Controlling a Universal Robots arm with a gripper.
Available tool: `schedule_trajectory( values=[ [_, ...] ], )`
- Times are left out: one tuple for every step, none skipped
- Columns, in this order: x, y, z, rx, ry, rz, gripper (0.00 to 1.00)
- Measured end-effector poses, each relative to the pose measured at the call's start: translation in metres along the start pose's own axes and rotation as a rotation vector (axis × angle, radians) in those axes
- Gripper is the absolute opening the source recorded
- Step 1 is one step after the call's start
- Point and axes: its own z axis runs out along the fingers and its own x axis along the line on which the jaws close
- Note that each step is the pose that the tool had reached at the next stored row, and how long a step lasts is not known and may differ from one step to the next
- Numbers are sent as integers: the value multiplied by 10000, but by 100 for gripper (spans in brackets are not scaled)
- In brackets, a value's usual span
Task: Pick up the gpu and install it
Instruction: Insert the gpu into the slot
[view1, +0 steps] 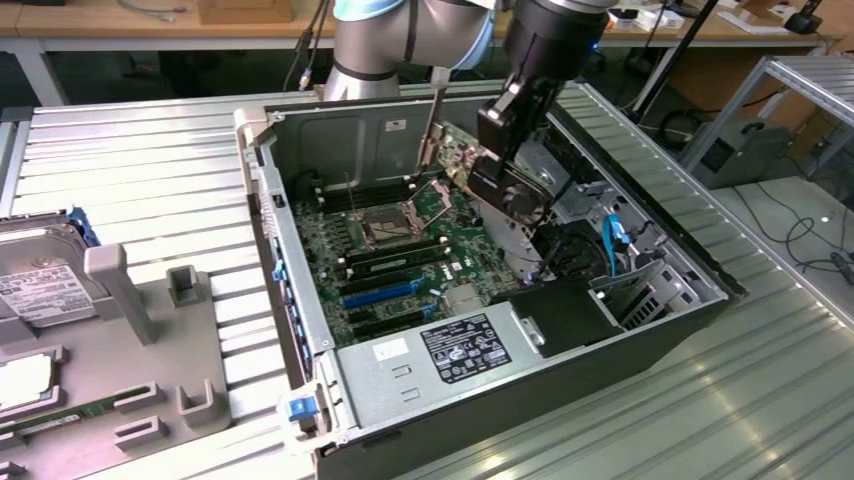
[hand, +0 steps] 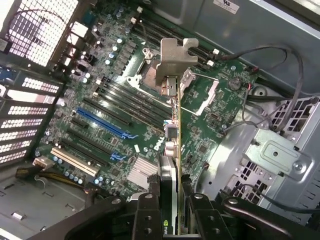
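Gripper (hand: 171, 202) clamped on the gpu (hand: 174, 125); card hangs edge-on over the motherboard (hand: 115, 95) inside the open case (view1: 534, 370) | I judge: hold it upright; square its edge to a long slot (hand: 105, 122); keep the bracket (hand: 172, 62) clear of cables.

- The graphics card (view1: 511, 185) is a thin, dark board with a silver metal bracket (hand: 174, 62) at one end.
- It is lifted and tilted, pinched edge-on between the fingers (hand: 146, 215).
- It hangs over the green motherboard (hand: 120, 110) inside the open computer case (view1: 441, 400).
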Motion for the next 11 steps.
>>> schedule_trajectory(
  values=[
    [0,0,0,4,4,-160,27],
    [0,0,0,6,7,-295,27],
    [0,0,0,9,11,-429,27],
    [0,0,0,11,13,-534,27],
    [0,0,0,14,17,-689,27],
    [0,0,0,18,21,-866,27],
    [0,0,0,20,24,-956,27],
    [0,0,0,22,25,-1035,27],
    [0,0,0,24,29,-1175,27],
    [0,0,0,27,32,-1306,27],
    [0,0,0,31,36,-1475,27]
  ],
)
